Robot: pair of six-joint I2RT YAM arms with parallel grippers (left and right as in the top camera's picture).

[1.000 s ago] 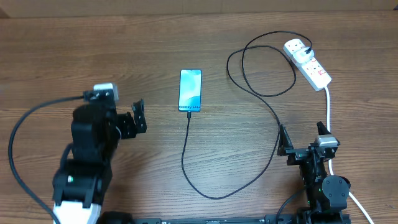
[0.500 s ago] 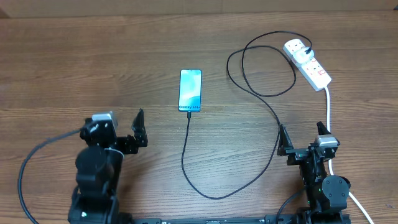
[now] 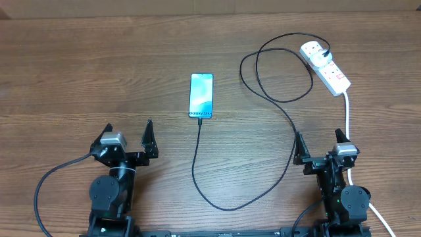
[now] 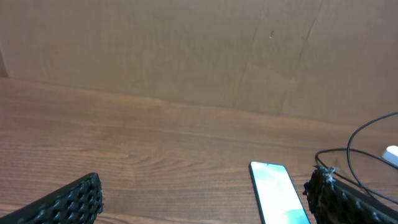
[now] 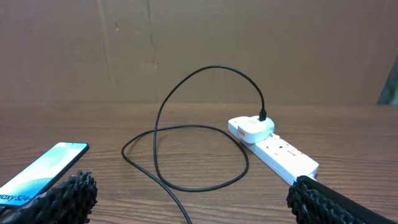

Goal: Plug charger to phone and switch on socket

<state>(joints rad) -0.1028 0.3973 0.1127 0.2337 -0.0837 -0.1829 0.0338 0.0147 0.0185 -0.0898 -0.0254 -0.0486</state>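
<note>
The phone (image 3: pixel 201 95) lies flat mid-table with its blue screen lit, also seen as the phone (image 4: pixel 277 196) and the phone (image 5: pixel 38 169) in the wrist views. The black charger cable (image 3: pixel 197 158) meets the phone's near end, curves right and loops up to a white wall plug (image 3: pixel 314 52) seated in the socket (image 3: pixel 332 74), a white power strip with red switches at the back right. My left gripper (image 3: pixel 127 135) stands open near the table's front, left of the cable. My right gripper (image 3: pixel 320 145) is open below the socket (image 5: pixel 283 157). Both hold nothing.
The socket's thick white cord (image 3: pixel 347 115) runs down past my right gripper's right side. A brown cardboard wall (image 4: pixel 186 50) closes the back of the table. The cable loop (image 5: pixel 186 134) lies between phone and socket.
My left arm has lowered a little and turned to face forward, still open. The right arm, phone and cable have not moved.
</note>
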